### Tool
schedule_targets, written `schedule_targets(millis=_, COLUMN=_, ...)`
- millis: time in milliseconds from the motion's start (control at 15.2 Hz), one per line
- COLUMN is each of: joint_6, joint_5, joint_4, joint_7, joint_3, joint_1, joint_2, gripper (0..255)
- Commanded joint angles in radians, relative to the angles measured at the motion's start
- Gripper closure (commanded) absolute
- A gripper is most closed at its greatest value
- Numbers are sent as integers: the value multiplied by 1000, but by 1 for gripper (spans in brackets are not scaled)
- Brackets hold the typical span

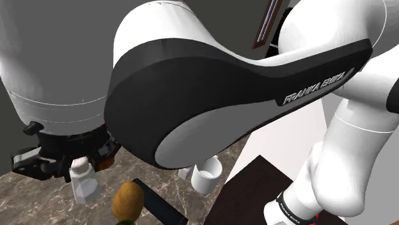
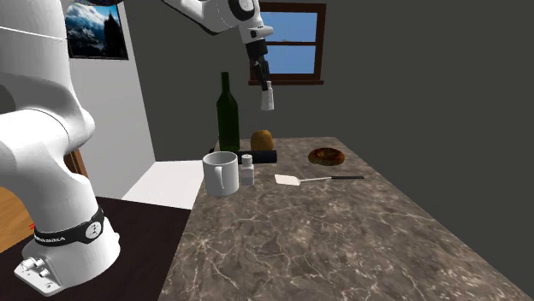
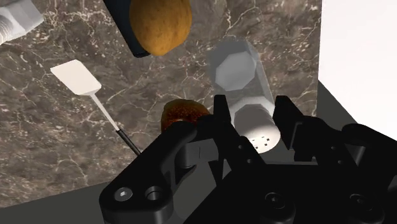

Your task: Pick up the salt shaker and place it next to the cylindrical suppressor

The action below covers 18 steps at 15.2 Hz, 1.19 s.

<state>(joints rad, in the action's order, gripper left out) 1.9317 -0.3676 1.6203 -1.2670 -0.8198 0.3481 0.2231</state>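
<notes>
The claw is clamped on the salt shaker and holds it in the air, high above the far end of the desk, roughly over the dark cylinder that marks the goal. In the wrist view the fingers pinch the shaker close to its holed cap, so most of the body hangs free beyond them. With so short a hold it could probably swivel or slip during the descent, and a drop from this height would likely send it bouncing or rolling. The landing area is also crowded. A brown potato sits just beside the cylinder, and a bottle, a mug and a second small shaker stand near. A careless approach could bump the cylinder, which may roll, or knock one of its neighbours.
</notes>
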Motion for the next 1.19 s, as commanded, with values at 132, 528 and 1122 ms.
schedule_targets(millis=132, joint_6=-98, joint_5=-138, joint_4=-210, joint_7=-97, joint_3=17, joint_1=153, joint_2=183, gripper=255)
schedule_targets(millis=528, joint_6=-104, joint_5=-197, joint_4=-284, joint_7=-140, joint_3=43, joint_1=233, joint_2=274, gripper=255)
schedule_targets(millis=1122, joint_6=5, joint_5=-216, joint_4=-172, joint_7=-176, joint_3=52, joint_1=212, joint_2=282, gripper=255)
